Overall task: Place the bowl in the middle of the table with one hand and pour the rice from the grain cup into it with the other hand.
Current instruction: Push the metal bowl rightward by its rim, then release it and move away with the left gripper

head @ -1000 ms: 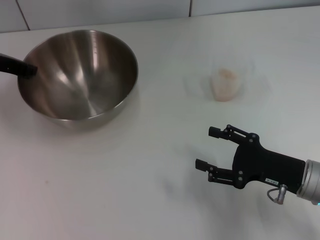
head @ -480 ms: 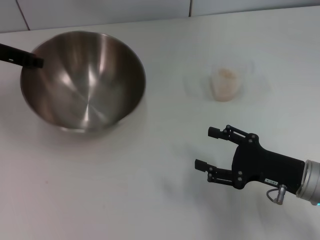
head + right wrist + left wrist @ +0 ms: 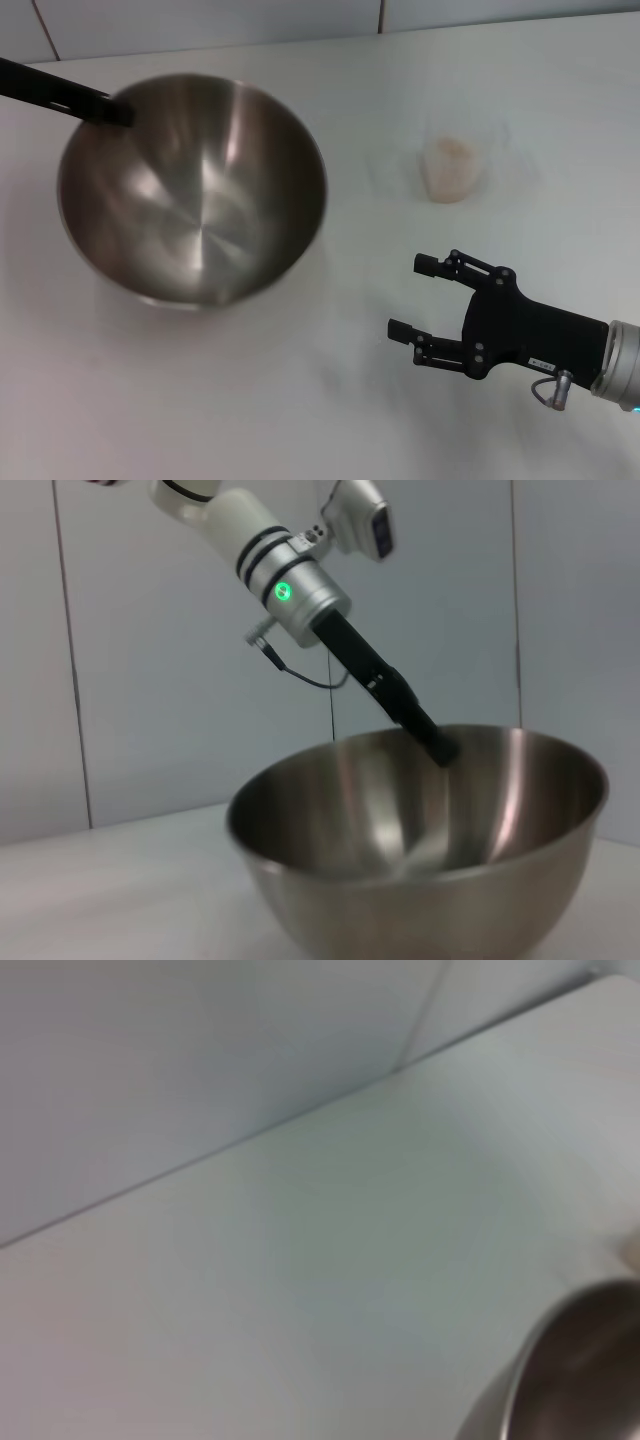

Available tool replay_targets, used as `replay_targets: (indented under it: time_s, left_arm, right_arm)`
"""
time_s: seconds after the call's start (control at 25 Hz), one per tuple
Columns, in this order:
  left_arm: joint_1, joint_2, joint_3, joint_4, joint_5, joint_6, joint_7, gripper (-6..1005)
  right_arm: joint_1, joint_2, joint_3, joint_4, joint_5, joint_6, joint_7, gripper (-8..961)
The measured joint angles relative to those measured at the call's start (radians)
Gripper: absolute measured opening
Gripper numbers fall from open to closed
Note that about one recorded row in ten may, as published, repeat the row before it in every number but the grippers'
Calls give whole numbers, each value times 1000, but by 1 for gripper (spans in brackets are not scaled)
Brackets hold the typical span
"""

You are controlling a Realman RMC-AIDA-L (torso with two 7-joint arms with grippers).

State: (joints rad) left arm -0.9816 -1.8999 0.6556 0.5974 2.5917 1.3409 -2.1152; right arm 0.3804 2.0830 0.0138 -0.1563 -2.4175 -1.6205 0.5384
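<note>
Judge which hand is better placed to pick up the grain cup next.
The right hand. It hangs open and empty above the table, just in front of the grain cup. The left hand is busy gripping the bowl by its far rim.

A robot test room or lab is shown, not a home. A plain white table (image 3: 250, 400) is seen, backed on the far side by bare pale wall panels (image 3: 150, 680) with thin seams. A robot arm (image 3: 290, 575) with a green light is seen.
</note>
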Motion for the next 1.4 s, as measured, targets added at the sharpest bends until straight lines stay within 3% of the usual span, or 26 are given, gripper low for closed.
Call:
replay_targets:
  time_s: [0.04, 0.32, 0.36, 0.44, 0.48, 0.56, 0.92, 1.08, 1.28, 1.4]
  left_arm:
    - [-12, -19, 6, -2, 0, 2, 1, 69]
    - [-12, -19, 6, -2, 0, 2, 1, 68]
    - [-45, -66, 10, -27, 0, -12, 18, 68]
    - [-45, -66, 10, -27, 0, -12, 18, 68]
    - [-62, -93, 43, -51, 4, -60, 20, 68]
    - [-63, -101, 75, -52, 5, -94, 10, 68]
    - [-59, -103, 76, -37, 6, -107, 9, 61]
    - [-38, -120, 76, 20, 7, -130, 11, 58]
    - [-32, -124, 85, 39, 7, -129, 19, 176]
    - [-4, -137, 87, 123, 0, -110, 29, 239]
  right_arm:
    - [0, 0, 0, 0, 0, -3, 0, 834]
    - [0, 0, 0, 0, 0, -14, 0, 834]
    - [0, 0, 0, 0, 0, -15, 0, 835]
    - [0, 0, 0, 0, 0, -17, 0, 835]
    - [0, 0, 0, 0, 0, -17, 0, 835]
    - [0, 0, 0, -1, 0, -19, 0, 834]
    - [0, 0, 0, -4, 0, -22, 0, 835]
    - [0, 0, 0, -5, 0, -23, 0, 835]
    - [-2, 0, -1, -5, 0, -23, 0, 835]
    - [-5, 0, -1, -6, 0, -23, 0, 834]
